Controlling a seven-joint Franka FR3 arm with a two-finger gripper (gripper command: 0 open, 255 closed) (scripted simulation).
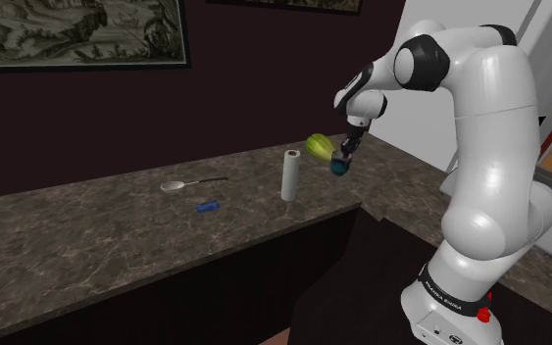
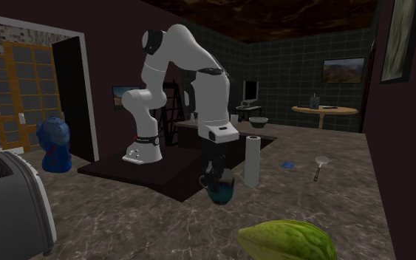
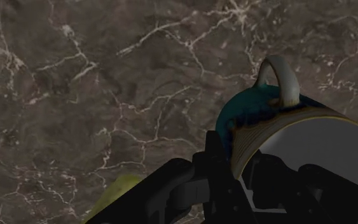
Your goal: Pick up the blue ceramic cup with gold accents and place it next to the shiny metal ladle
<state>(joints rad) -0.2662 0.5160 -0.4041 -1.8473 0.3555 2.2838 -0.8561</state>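
The cup (image 1: 339, 166) is teal-blue with a gold-brown band at its rim and a pale handle. It hangs under my black gripper (image 1: 343, 152) near the counter's end on the shoulder view's right. In the wrist view the cup (image 3: 254, 121) is clasped by its wall, one finger outside and one inside the rim, so the gripper (image 3: 242, 181) is shut on it. From the second exterior view the cup (image 2: 219, 193) sits at or just above the marble top, below the gripper (image 2: 216, 176). The metal ladle (image 1: 179, 184) lies well to the shoulder view's left, and the ladle (image 2: 320, 167) lies far right in the second exterior view.
A white paper roll (image 1: 289, 176) stands upright between cup and ladle. A small blue object (image 1: 208, 206) lies near the ladle. A green fruit (image 1: 318, 147) sits close beside the gripper. A toaster (image 2: 10, 210) stands at the second exterior view's left. The counter edge (image 1: 293, 227) drops off in front.
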